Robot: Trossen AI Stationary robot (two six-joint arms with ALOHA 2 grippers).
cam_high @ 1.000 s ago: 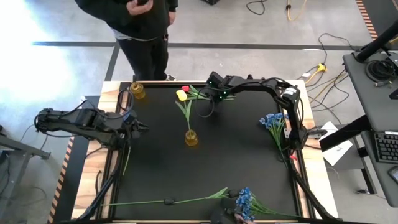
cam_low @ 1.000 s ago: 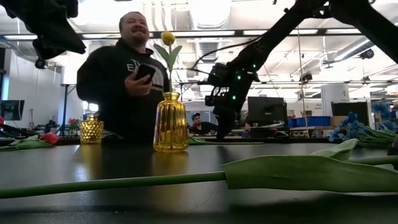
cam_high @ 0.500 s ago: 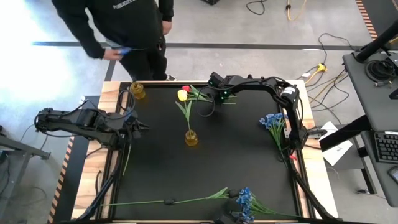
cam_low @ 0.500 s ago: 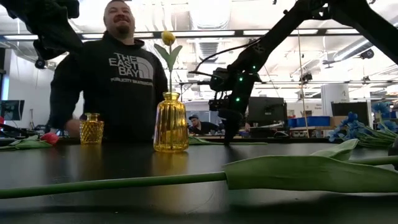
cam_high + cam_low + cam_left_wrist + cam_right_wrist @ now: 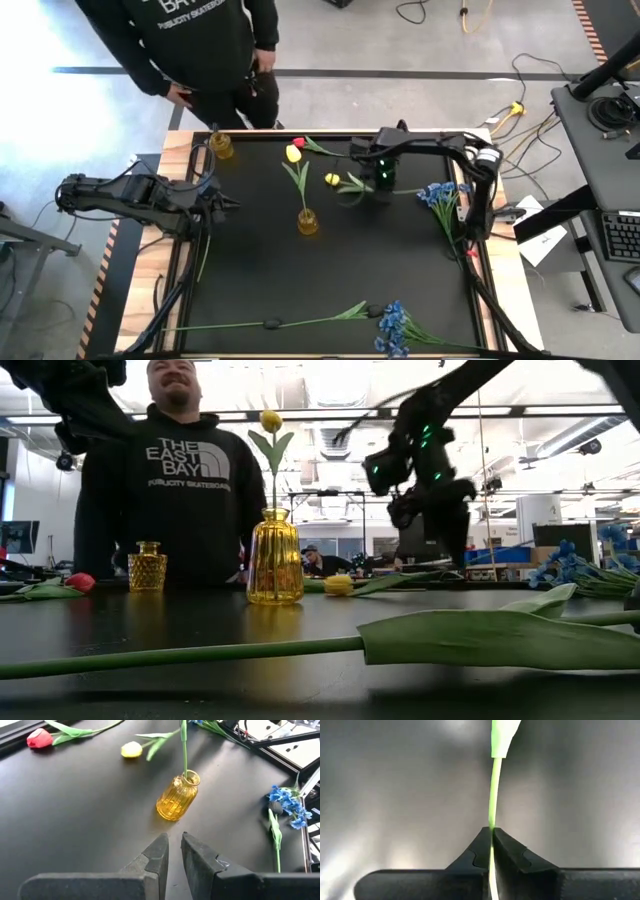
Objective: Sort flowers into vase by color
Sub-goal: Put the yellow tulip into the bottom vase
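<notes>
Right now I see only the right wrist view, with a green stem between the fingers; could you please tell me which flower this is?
Observer: The right gripper is shut on the stem of a yellow tulip.
Operator: Thank you. Where is a vase?
Observer: An amber glass vase stands near the table's middle, toward the left arm's side of your gripper, with another yellow tulip in it.
Operator: Is the left gripper nearby?
Observer: No, the left gripper waits at the table's left edge.
</notes>
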